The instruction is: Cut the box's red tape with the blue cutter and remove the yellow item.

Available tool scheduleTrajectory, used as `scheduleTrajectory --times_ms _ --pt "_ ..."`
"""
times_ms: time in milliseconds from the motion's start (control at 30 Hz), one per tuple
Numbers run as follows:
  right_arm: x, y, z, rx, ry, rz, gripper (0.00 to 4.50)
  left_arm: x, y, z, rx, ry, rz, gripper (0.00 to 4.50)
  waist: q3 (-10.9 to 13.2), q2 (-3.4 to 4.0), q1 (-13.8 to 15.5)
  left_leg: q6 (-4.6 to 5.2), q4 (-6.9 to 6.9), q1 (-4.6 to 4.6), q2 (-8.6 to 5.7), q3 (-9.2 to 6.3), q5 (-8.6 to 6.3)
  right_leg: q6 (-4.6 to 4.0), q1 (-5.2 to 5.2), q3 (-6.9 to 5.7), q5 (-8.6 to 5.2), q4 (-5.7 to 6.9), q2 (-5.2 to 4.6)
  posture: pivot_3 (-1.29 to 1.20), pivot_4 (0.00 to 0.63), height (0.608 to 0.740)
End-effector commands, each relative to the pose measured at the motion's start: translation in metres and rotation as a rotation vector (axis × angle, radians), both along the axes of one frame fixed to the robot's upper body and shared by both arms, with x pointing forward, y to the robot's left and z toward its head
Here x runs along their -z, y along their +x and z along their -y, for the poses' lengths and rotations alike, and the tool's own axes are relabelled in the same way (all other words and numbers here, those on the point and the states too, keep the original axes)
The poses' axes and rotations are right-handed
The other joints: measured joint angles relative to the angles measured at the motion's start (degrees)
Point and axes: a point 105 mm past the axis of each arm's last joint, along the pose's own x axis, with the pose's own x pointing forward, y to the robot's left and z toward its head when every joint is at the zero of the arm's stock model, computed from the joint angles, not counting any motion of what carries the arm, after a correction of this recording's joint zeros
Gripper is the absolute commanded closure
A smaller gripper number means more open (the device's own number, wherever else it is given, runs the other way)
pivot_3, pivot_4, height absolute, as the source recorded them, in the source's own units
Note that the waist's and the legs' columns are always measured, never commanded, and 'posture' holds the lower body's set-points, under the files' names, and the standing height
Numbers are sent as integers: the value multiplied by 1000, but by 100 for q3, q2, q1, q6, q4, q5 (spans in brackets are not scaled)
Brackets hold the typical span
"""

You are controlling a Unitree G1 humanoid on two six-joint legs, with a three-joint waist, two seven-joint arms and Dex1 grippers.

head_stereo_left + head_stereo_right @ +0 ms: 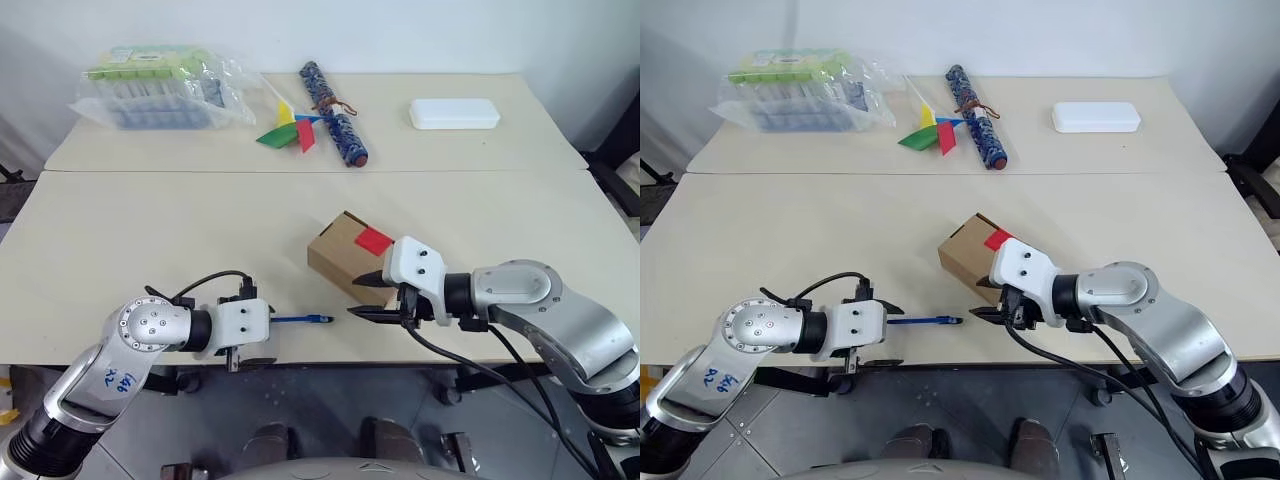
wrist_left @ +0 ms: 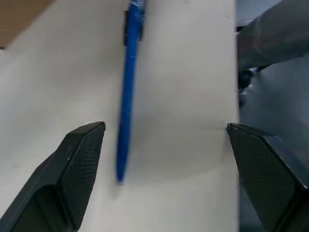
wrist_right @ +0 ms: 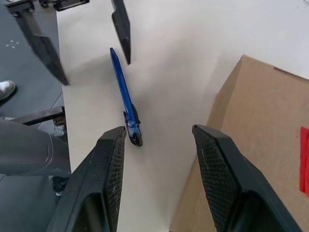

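**Cutter loose on table, box by the right gripper**

While the blue cutter [image 1: 302,320] lies flat on the cream table [image 1: 150,250] near its front edge, the left gripper [image 2: 161,140] sits at the cutter's near end with its 2 fingers spread wide, holding nothing. In the left wrist view the cutter runs away from the gripper, closer to 1 finger [image 2: 82,159] than to the other and touching neither. Its far tip points toward the right gripper [image 1: 375,298].

The right gripper's fingers stand partly apart and empty. In the right wrist view 1 finger is just beside the cutter's dark tip, the other over the edge of the box [image 1: 345,255].

The box rests on the table just behind the right gripper, turned at an angle, closed. The red tape [image 1: 373,240] sits on its top face, partly hidden by the gripper's white housing.

Along the far side of the table: a clear bag of packaged goods [image 1: 160,85], a paper pinwheel [image 1: 290,128], a blue patterned roll [image 1: 335,112] and a white case [image 1: 454,113].
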Motion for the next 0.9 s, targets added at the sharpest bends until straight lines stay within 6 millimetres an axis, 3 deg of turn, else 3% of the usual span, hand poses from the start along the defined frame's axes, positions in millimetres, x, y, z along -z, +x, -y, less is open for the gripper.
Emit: scheduleTrajectory --times_ms 33,233,900 --pt "-8 1 -2 -20 6 42 2243 24 -16 -3 6 32 -145 191 0 0 -5 0 0 0 0 0 0 0 1 0 0 -1 0 0 150 740" --pt "-8 2 -3 -29 6 43 2243 13 -8 -1 -38 -18 -116 191 0 0 30 0 2 0 2 2 0 0 1 3 0 -4 -1 0 150 740" --pt "-10 7 -2 -42 15 58 2243 -54 13 -10 -162 -253 -186 191 8 -13 58 -1 5 -9 -10 3 1 0 -7 1 0 -2 5 0 150 740"
